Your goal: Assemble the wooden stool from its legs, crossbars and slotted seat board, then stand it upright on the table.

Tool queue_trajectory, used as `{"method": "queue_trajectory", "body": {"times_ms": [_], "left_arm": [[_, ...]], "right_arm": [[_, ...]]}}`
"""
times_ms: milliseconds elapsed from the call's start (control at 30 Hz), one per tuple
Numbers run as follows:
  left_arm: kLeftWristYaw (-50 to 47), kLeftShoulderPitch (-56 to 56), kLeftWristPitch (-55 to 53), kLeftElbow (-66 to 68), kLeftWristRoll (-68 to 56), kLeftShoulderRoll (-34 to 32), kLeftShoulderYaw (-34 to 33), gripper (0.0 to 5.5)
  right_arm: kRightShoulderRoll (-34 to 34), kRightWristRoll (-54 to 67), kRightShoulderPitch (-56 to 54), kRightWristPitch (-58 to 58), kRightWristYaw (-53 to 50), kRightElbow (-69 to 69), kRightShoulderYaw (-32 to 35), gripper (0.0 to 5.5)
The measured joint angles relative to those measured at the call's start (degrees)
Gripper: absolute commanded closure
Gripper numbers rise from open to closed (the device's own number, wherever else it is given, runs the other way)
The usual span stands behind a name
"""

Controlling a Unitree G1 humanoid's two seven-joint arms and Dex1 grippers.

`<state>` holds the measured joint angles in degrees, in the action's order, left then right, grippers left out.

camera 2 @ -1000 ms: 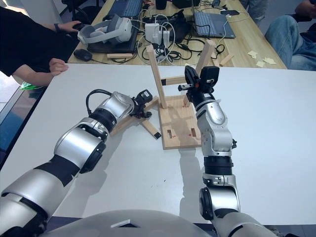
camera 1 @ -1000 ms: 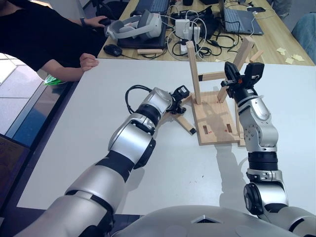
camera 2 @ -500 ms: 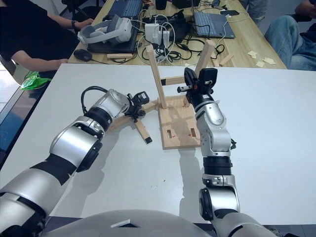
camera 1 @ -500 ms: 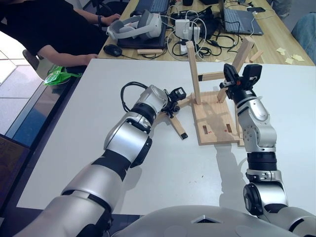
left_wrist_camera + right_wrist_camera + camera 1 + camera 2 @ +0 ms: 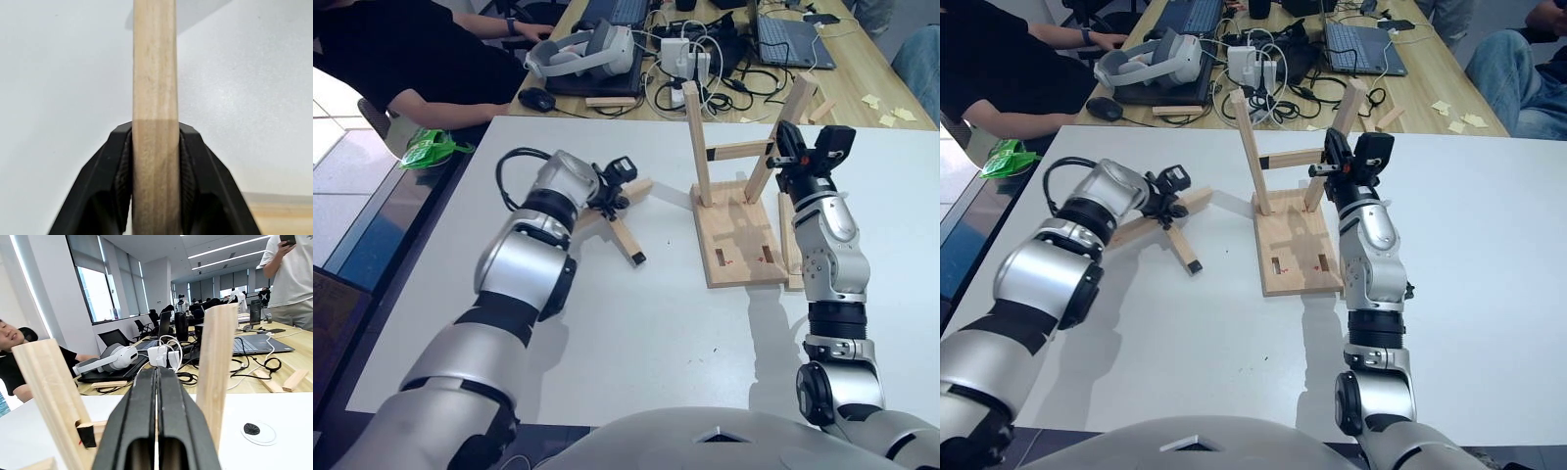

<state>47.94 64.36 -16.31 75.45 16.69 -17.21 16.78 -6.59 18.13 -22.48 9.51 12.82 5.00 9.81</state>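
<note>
The slotted seat board [image 5: 736,253] lies flat near the table's [image 5: 607,333] far edge with two legs [image 5: 697,147] and a crossbar [image 5: 740,151] standing in it, the right gripper [image 5: 157,374] pinched together on nothing beside that crossbar, and the left gripper [image 5: 610,199] clamped on a loose leg piece [image 5: 628,240] left of the board.

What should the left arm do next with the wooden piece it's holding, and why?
Probably lift the leg piece in the left gripper up and away to the left of the seat board. The gripper is clamped on it, off to the board's left, and the board's two near slots are empty while two legs already stand at its far end.
</note>
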Motion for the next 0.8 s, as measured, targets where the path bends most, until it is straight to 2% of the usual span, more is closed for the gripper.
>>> {"method": "queue_trajectory", "body": {"times_ms": [133,233,433,533,633,700,800], "left_arm": [[-0.3,2.2,-1.7,-0.3,-3.0,-3.8,-4.6,4.46],[-4.1,3.5,-3.9,-0.7,-6.8,-6.8,-10.0,4.46],[-12.7,3.8,-8.5,-5.1,-18.2,-10.1,-23.7,4.46],[-21.9,1.7,-10.5,-13.3,-27.7,-9.5,-34.5,4.46],[-29.6,-5.1,-12.5,-29.0,-34.8,-5.6,-41.7,4.46],[-35.4,-11.5,-13.9,-42.4,-39.2,1.2,-44.9,4.46],[-41.0,-19.1,-15.6,-59.7,-45.8,10.3,-46.1,4.46]], "right_arm": [[-0.5,0.2,-1.1,-0.7,-0.8,0.7,1.7,5.50],[-1.2,0.6,-2.7,-1.0,-1.0,1.2,2.8,5.50],[-5.1,1.4,-5.4,-0.1,-0.9,0.4,5.2,5.50],[-7.1,3.5,-7.5,3.4,1.4,-1.7,4.9,5.50],[-10.5,5.2,-7.9,8.8,5.8,-5.4,3.2,5.50],[-13.9,7.7,-7.6,15.8,11.6,-10.1,-0.3,5.50],[-19.9,12.9,-7.1,26.4,21.2,-19.1,-7.0,5.50]]}}
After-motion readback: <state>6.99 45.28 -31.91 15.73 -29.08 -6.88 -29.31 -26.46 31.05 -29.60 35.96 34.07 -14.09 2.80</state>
